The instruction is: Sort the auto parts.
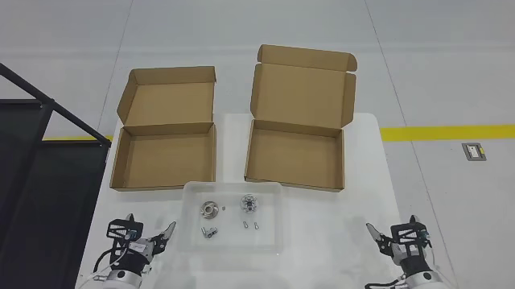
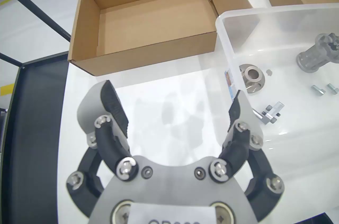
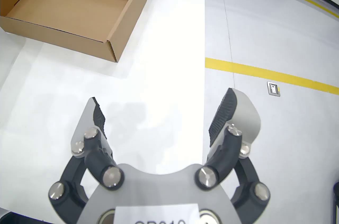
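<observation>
A clear plastic bin (image 1: 190, 188) (image 2: 225, 24) at the table's front middle holds several metal parts: a round flanged hub (image 1: 210, 208) (image 2: 252, 75), a larger cylindrical hub (image 1: 249, 204) (image 2: 316, 53), a small bracket piece (image 1: 208, 232) (image 2: 270, 114) and two tiny bolts (image 1: 250, 225) (image 2: 324, 89). Behind the bin stand two open cardboard boxes, left box (image 1: 163, 158) (image 2: 148, 32) and right box (image 1: 294, 154) (image 3: 66, 5), both with nothing inside. My left gripper (image 1: 143, 233) (image 2: 172, 100) hangs open just left of the bin. My right gripper (image 1: 396, 233) (image 3: 161, 106) is open at the front right corner.
The white table (image 1: 322, 225) ends close to the right gripper, with grey floor and a yellow line (image 1: 447, 133) beyond. A black frame and dark surface (image 1: 40, 184) border the table on the left.
</observation>
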You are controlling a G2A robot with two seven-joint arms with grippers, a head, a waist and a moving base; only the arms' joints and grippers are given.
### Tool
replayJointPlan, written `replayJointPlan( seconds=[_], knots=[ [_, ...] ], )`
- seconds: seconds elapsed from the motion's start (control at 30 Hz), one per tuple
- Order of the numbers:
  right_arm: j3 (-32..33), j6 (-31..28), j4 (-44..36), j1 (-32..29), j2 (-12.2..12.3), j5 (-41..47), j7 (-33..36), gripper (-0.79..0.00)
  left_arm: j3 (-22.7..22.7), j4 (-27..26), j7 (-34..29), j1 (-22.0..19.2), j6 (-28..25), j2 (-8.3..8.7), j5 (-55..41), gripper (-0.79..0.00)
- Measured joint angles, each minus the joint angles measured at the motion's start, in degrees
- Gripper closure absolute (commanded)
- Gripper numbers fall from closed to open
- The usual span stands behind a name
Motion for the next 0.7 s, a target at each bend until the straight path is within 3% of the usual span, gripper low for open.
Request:
replayJointPlan(
  seconds=[0.37, 0.5, 0.7],
  knots=[
    [0.0, -0.1, -1.0, -0.1, 0.0, -0.7, -0.8, -0.785, -0.1, -0.2, 0.5, 0.0, -0.3, -0.02, -0.4, -0.785],
    [-0.8, -3.3, -7.6, -0.7, 0.1, -4.0, -2.8, -0.785, -2.5, -0.6, 5.4, 0.6, -0.8, -0.07, -2.4, -0.785],
    [-4.3, -14.0, -17.4, 4.4, 0.5, -6.4, 2.5, -0.785, -6.7, -1.3, 10.7, 3.2, -3.1, -0.14, -7.0, -0.785]
  ],
)
